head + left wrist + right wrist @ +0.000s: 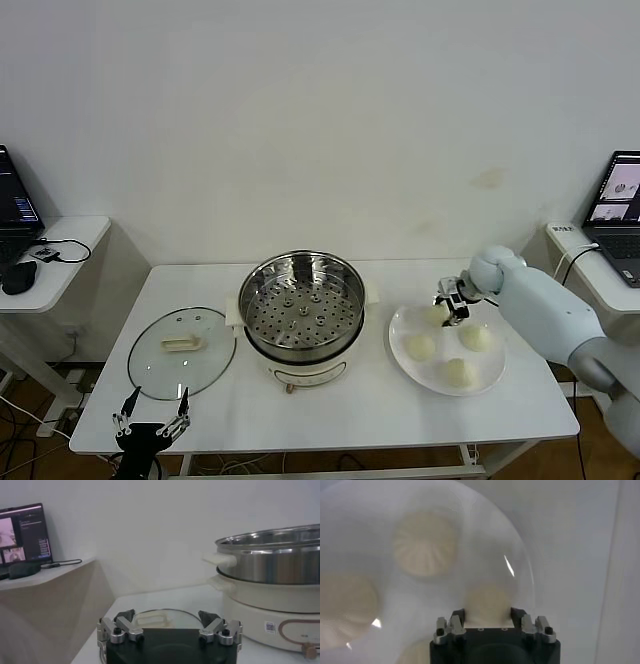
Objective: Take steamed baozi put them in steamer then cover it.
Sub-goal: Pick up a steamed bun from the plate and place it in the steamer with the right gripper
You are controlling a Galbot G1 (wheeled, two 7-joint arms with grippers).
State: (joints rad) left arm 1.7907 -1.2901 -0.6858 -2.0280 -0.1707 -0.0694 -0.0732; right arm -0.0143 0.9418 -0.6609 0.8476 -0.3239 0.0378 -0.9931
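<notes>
Several cream-white steamed baozi lie on a white plate at the right of the table. My right gripper is down on the plate's far side, shut on one baozi that sits between its fingers. Three other baozi lie loose on the plate. The steamer stands open and empty in the middle, on its cream cooker base. The cover, a glass lid, lies flat to the steamer's left. My left gripper hangs open at the table's front left edge, just short of the lid.
Side shelves with laptops stand at the far left and far right of the table. A white wall is close behind. Bare tabletop runs along the front between lid and plate.
</notes>
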